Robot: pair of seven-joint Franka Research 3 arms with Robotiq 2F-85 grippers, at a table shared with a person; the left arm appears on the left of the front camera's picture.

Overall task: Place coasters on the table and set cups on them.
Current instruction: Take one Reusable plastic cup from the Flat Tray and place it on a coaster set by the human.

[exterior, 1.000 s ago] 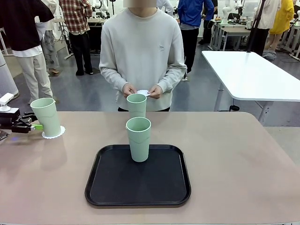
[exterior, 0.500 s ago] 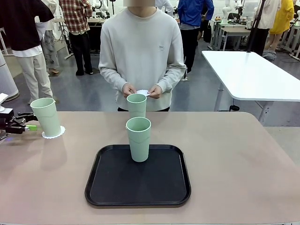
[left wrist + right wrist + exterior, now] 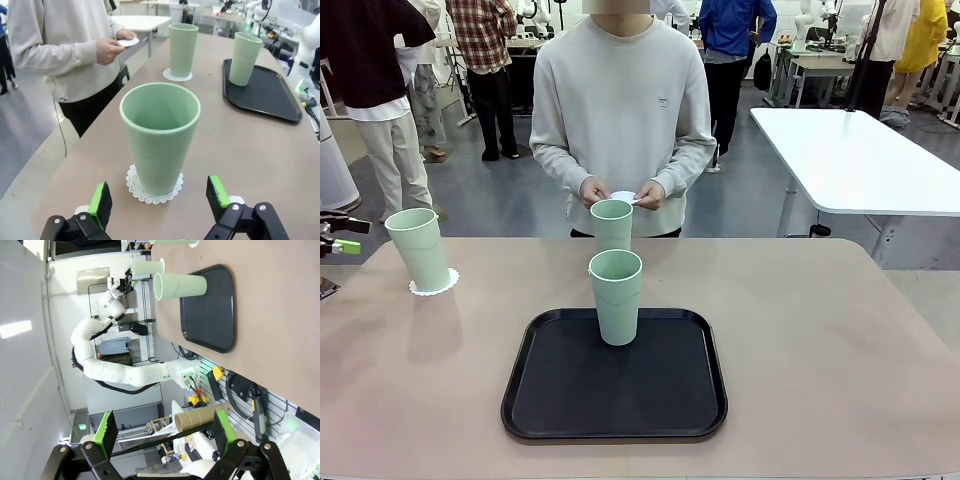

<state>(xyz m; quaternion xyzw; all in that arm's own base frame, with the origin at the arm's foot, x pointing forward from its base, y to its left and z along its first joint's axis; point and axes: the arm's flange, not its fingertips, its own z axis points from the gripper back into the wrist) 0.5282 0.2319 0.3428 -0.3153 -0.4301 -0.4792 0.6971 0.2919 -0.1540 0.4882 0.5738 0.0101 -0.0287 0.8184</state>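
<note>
**Front view:** fixed camera on the robot's side, slightly raised, facing across the counter (image 3: 820,330) toward the person (image 3: 620,110) at the far edge. Mid-range; the full counter width is covered.

**Left wrist view:** looks along the left hand (image 3: 159,197), low over the counter and close to the nearest cup (image 3: 160,135). It faces down the counter's length — person at picture left, tray (image 3: 270,92) at picture right.

**Right wrist view:** looks along the right hand (image 3: 162,427), rolled sideways, well back from the counter. It also takes in the left arm (image 3: 130,372).

**Shared coverage:** all three views include the tray and the counter surface around it.
</note>
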